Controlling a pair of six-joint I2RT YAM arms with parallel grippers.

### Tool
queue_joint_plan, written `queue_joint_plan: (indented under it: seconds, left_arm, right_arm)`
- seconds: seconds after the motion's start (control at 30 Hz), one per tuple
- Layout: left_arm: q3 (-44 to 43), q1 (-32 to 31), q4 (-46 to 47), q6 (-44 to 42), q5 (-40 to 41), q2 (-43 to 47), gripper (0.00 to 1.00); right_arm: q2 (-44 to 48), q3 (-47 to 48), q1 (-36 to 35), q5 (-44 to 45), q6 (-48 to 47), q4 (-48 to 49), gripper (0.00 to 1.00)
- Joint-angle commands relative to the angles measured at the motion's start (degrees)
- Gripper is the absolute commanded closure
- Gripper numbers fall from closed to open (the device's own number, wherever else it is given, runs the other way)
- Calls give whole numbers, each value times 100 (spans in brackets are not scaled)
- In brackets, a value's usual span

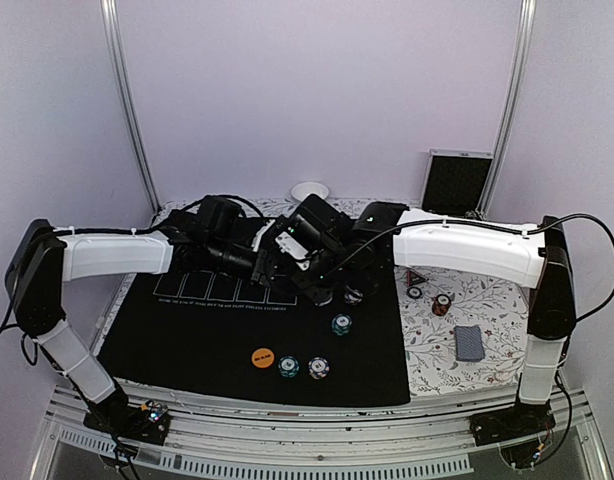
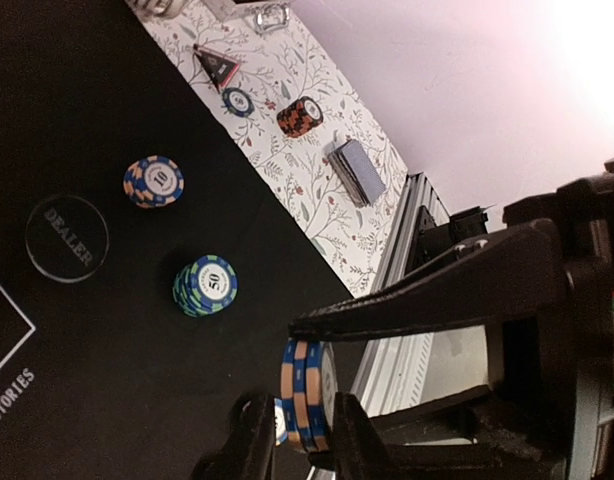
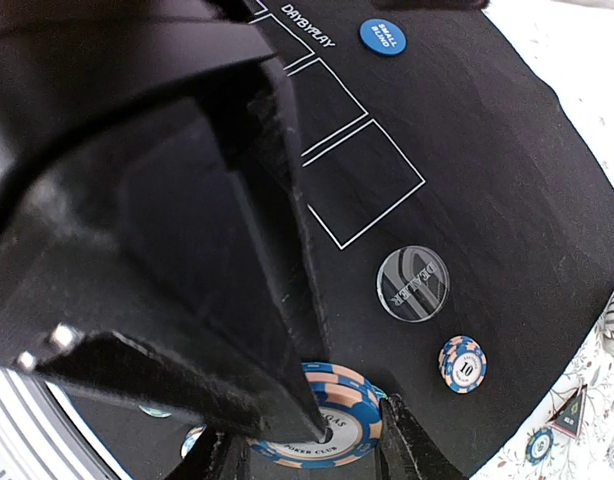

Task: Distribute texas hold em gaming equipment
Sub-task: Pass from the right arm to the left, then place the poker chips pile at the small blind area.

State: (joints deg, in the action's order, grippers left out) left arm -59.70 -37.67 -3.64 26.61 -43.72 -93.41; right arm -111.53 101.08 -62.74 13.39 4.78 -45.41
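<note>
The blue-and-orange chip stack (image 2: pixel 307 395) is in the air above the middle of the black poker mat (image 1: pixel 187 330), and both claws meet on it. The right gripper (image 2: pixel 307 440) is clamped on its rim. The fingers of the left gripper (image 3: pixel 312 447) lie over its two flat faces, but I cannot tell if they already press it. It looks like a handover between the arms, so I judge that this stack is not yet placed.

Several pieces already lie on the mat. These are a green "50" stack (image 2: pixel 205 285), a blue-and-orange "10" chip (image 2: pixel 154 181), the clear DEALER button (image 2: pixel 67 238) and the blue SMALL BLIND disc (image 3: pixel 384 37). At the near edge of the mat there are also an orange disc (image 1: pixel 262 357), a green-edged chip (image 1: pixel 289 367) and a pale chip (image 1: pixel 318 368).

Off the mat, on the flowered cloth (image 1: pixel 487 300) to its right, some things wait to be given out. They are the red triangular marker (image 2: pixel 217 67), a blue-and-white chip (image 2: pixel 238 101), a red-and-black chip stack (image 2: pixel 300 116) and the deck of cards (image 2: pixel 355 170), which is one closed pile with no card dealt.

In my judgement the chips and buttons are about half distributed. What is left is this stack, the pieces on the cloth and all of the cards.
</note>
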Motion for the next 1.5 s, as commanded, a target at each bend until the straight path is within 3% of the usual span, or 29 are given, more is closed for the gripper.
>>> queue_joint_plan:
  seconds: [0.0,0.1,0.4,0.47,0.5,0.57,0.63,0.77,0.87,1.0,1.07,1.2,1.47]
  left_arm:
    - [-41,-144,-232,-206,-270,-187,83]
    - [-49,-143,-234,-202,-356,-234,99]
    - [-47,-136,-210,-191,-169,-135,100]
    - [-33,-129,-237,-200,79,-76,100]
    - [-37,-120,-247,-223,290,-50,100]
    - [-63,-103,-285,-285,643,21,100]
    - [-96,-31,-306,-413,1058,100,100]
    - [-341,321,-670,-749,1999,118,100]
    - [-622,708,-1128,-1079,2841,21,100]
    - [-1176,1068,-1705,-1604,4793,-321,100]
    - [-1535,1134,-1923,-1944,6002,-723,100]
    - [-2304,1157,-2136,-2529,7458,-1628,100]
    - [-3629,1170,-2176,-3407,8682,-3298,100]
  right_arm:
    - [-4,290,26,309,162,226,91]
    - [34,273,33,309,171,263,91]
    - [52,135,59,340,194,294,88]
    - [52,96,61,371,197,291,65]
    - [60,61,65,386,207,294,48]
    - [94,8,65,465,221,289,28]
    - [147,-60,67,560,233,285,15]
    - [324,-167,80,726,277,262,0]
    - [524,-299,106,867,316,259,1]
    - [869,-575,207,1036,430,249,1]
    - [1074,-773,309,1095,515,247,1]
    - [1373,-1021,456,1125,630,249,1]
    - [1674,-1270,531,1142,695,196,1]
